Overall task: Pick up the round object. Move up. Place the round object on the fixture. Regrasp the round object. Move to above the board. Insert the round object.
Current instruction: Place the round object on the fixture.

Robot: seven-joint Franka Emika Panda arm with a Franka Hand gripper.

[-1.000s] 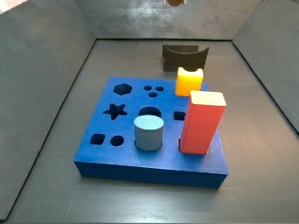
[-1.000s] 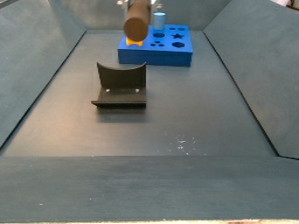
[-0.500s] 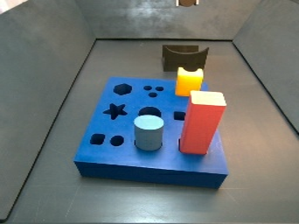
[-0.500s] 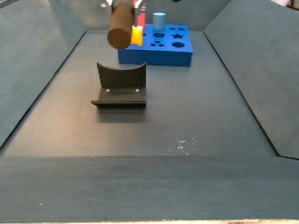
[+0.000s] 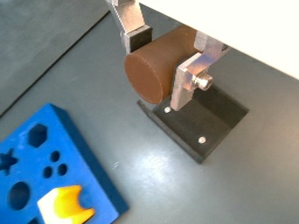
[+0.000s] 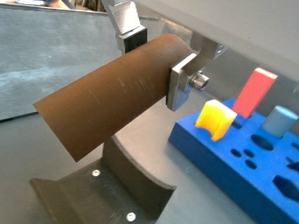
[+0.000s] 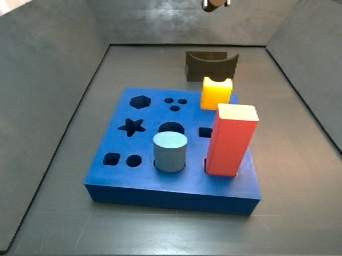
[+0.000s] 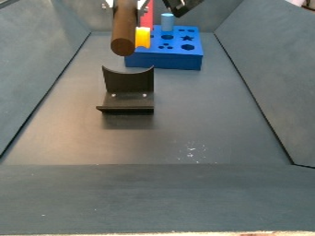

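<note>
The gripper point(image 6: 158, 54) pinches the round object point(image 6: 107, 96), a matte reddish-brown cylinder, between flat silver finger plates with dark pads, holding it in the air above the fixture point(image 8: 125, 90), clear of its top. In a side view the peg point(image 8: 124, 26) hangs tilted, its upper end cut off by the frame edge. The fixture, a dark bracket with a curved notch, stands on the grey floor well apart from the board point(image 7: 175, 150), a thick blue slab with star, round and hexagon cut-outs. On the board stand a tall red block point(image 7: 231, 139), a grey-blue cylinder point(image 7: 170, 152) and a yellow-orange notched block point(image 7: 217, 93). In a side view only a sliver of the gripper point(image 7: 213, 4) shows at the top edge.
</note>
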